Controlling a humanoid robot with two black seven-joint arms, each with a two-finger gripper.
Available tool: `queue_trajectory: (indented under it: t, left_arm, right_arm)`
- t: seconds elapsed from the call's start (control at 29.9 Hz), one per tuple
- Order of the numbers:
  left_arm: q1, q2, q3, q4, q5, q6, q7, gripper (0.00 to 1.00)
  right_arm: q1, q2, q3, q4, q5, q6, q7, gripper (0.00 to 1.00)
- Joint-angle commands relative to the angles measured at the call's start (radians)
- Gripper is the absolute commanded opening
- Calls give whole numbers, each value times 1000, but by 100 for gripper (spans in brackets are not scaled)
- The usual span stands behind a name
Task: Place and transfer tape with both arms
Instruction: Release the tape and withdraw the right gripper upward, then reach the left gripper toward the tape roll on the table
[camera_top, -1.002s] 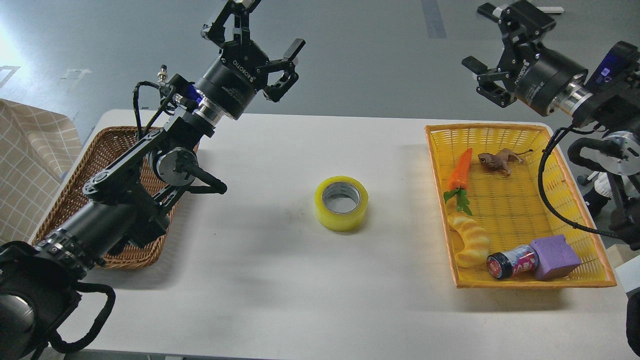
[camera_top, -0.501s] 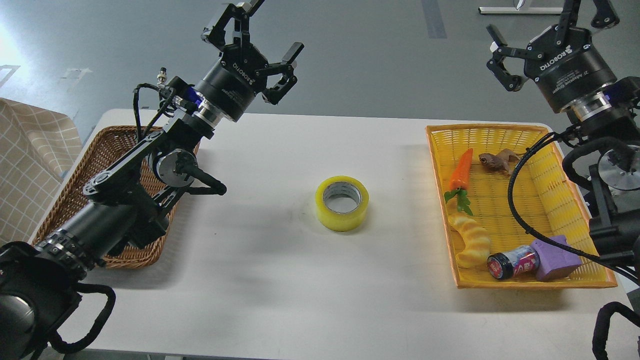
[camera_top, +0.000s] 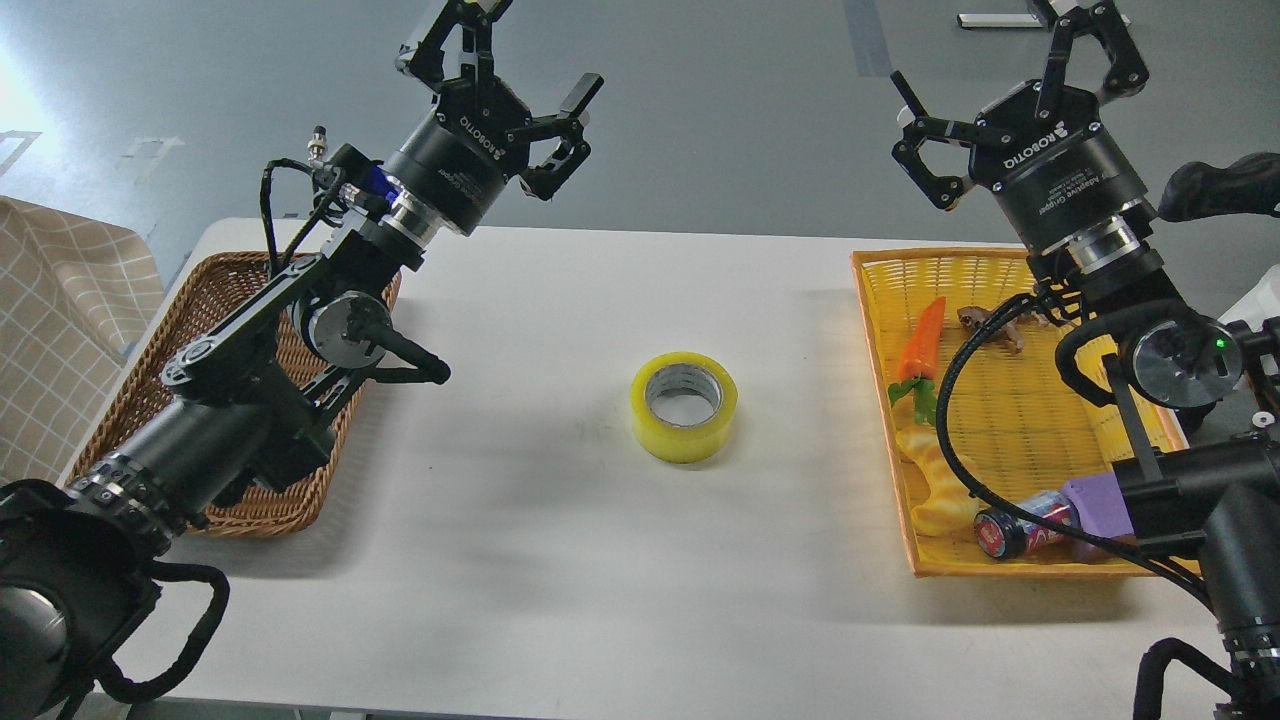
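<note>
tape (camera_top: 684, 406) unlabelled; "robotiq" on both grippers

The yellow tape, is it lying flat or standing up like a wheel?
Lying flat. The tape rests on the white table with its grey hole facing up.

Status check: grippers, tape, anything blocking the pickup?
Left gripper open, empty, raised. Right gripper open, empty, raised above yellow basket. Tape lying flat mid-table, untouched. Nothing near it.
</note>
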Motion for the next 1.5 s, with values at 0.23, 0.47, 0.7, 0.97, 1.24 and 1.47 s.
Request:
queue_trajectory:
  t: [0.23,0.47,0.7,0.97,1.24,1.47]
  left_arm:
    - [-3,-3,7,-7,7,0,0,98]
    - [-21,-11,11,-16,285,0,2,98]
    - [-81,-14,89,-19,542,120,6,98]
    - [-205,-3,310,-17,674,256,46,98]
    - [-285,0,493,-5,775,354,94,98]
    - [-311,1,570,26,785,361,284,98]
  right_arm:
    - [-45,-15,1,37,16,0,-1,100]
    - [-66,-50,1,36,14,0,-1,100]
    - [-94,-64,12,32,16,0,-1,100]
    - [-103,-69,21,26,16,0,1,100]
    - [-111,-67,49,29,16,0,1,100]
    - [-115,-69,50,28,16,0,1,100]
